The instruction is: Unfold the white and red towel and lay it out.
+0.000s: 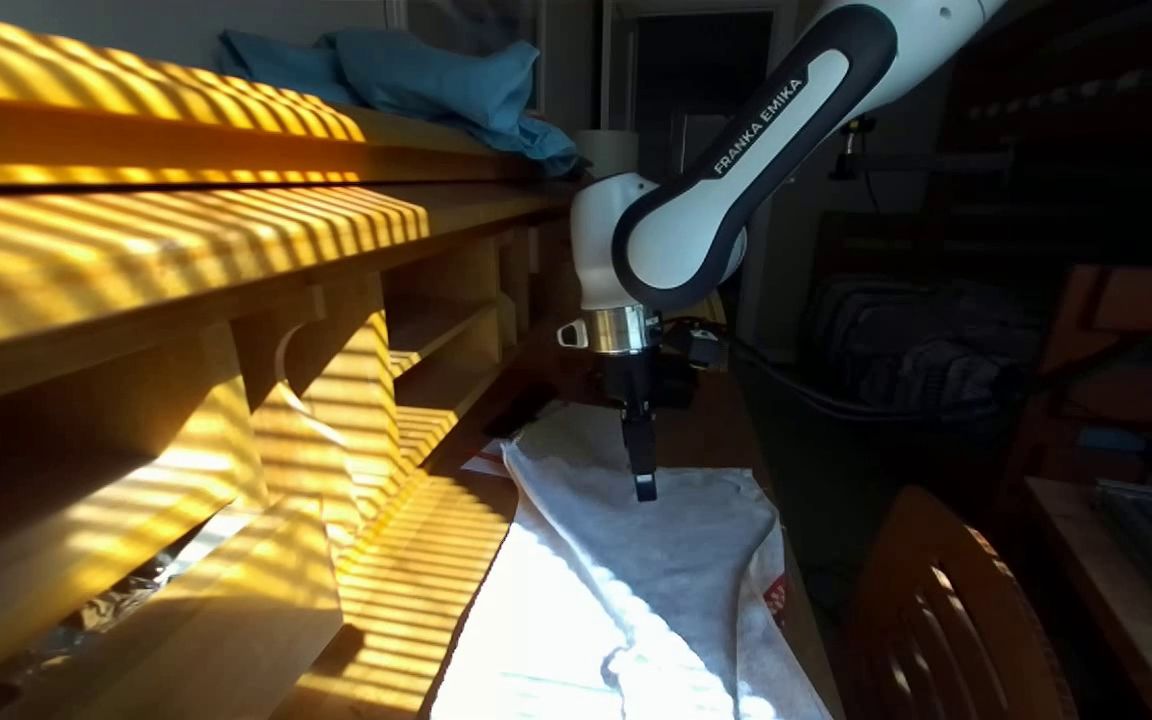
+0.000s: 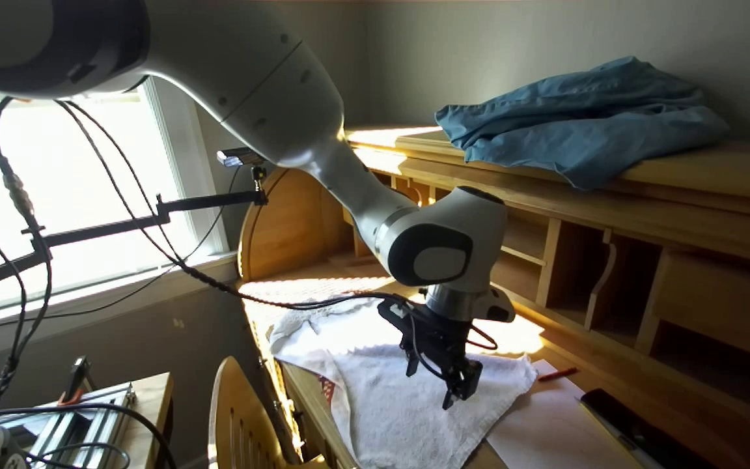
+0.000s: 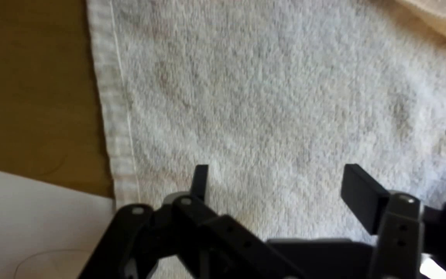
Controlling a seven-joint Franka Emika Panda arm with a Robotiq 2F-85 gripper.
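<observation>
Currently, white and red towel (image 2: 388,404): lying across the desk (image 1: 426,560), mostly plain white side up, creased, partly folded over, red check showing at the edge toward the chair (image 1: 946,610).
Gripper (image 3: 276,186): fingertips spread wide, pointing down over the towel; I cannot tell whether they touch it.
Paper (image 2: 564,423): near right in an exterior view, partly under the towel.
Blue cloth (image 2: 583,130): heaped on the desk's top.

exterior views from opposite ends of the desk (image 1: 411,575), wrist view close above towel (image 3: 265,104)
</observation>
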